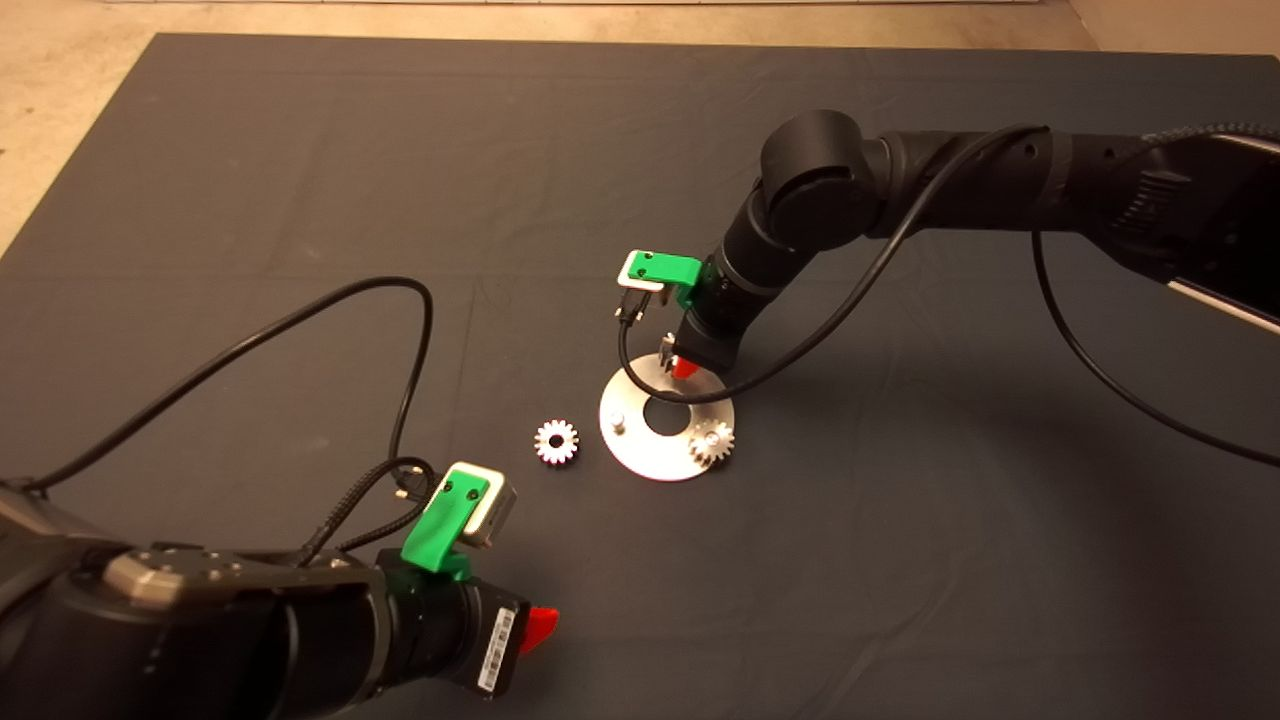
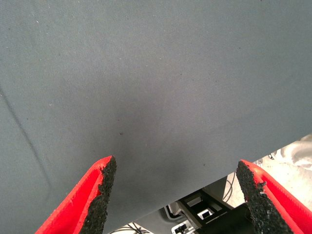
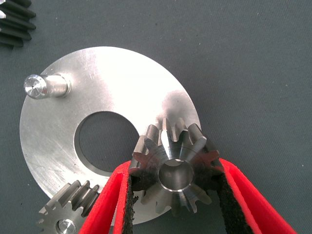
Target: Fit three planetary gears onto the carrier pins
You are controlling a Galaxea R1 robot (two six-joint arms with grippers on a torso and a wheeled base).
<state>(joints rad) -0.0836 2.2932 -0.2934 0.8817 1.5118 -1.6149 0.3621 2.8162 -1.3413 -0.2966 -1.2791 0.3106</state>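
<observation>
My right gripper (image 3: pixel 175 195) clamps 1 gear (image 3: pixel 173 165) between its pads, right over the disc (image 3: pixel 97 97) rim. Just beside my fingers, a 2nd gear (image 3: pixel 68 214) sits on its pin. Across the centre hole stands 1 bare pin (image 3: pixel 44 87). Beyond the disc, a 3rd gear (image 1: pixel 556 441) lies on the mat (image 1: pixel 300 150). My left gripper (image 2: pixel 178 195) hangs half open, well apart.

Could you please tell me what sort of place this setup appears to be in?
Probably a robotics lab test bench: a dark mat over a table, bare floor beyond, and equipment frames below the mat's edge.
</observation>
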